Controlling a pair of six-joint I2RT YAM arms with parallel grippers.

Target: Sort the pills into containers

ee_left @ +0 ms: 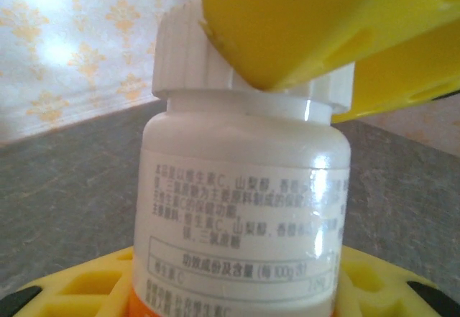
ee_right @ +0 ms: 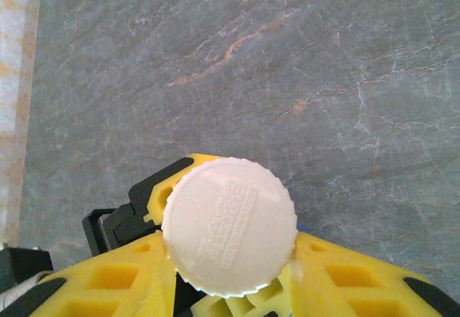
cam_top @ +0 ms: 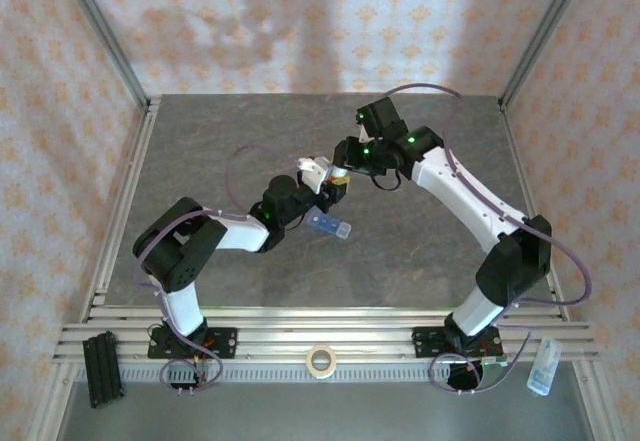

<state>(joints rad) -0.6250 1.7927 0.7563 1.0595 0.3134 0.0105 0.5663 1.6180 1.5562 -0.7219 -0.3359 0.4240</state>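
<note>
Top view: translucent blue plastic pill-organiser strip lies on grey stone-look table, just beside the meeting arms; contents too small to tell.
Left wrist: left gripper clamps white orange-based bottle, capped, contents hidden.
Right wrist: right gripper pinches ribbed white cap.

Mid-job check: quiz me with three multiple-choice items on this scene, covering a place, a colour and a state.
1. The blue pill organiser lies: A on the tabletop; B on the front rail; C on the floor.
2. The cap of the bottle is: A orange; B white; C blue.
3. The cap is: A on the bottle; B on the tabletop; C missing.
Answers: 1A, it rests on the grey tabletop; 2B, the right wrist view shows it white; 3A, the left wrist view shows it seated on the neck.
</note>
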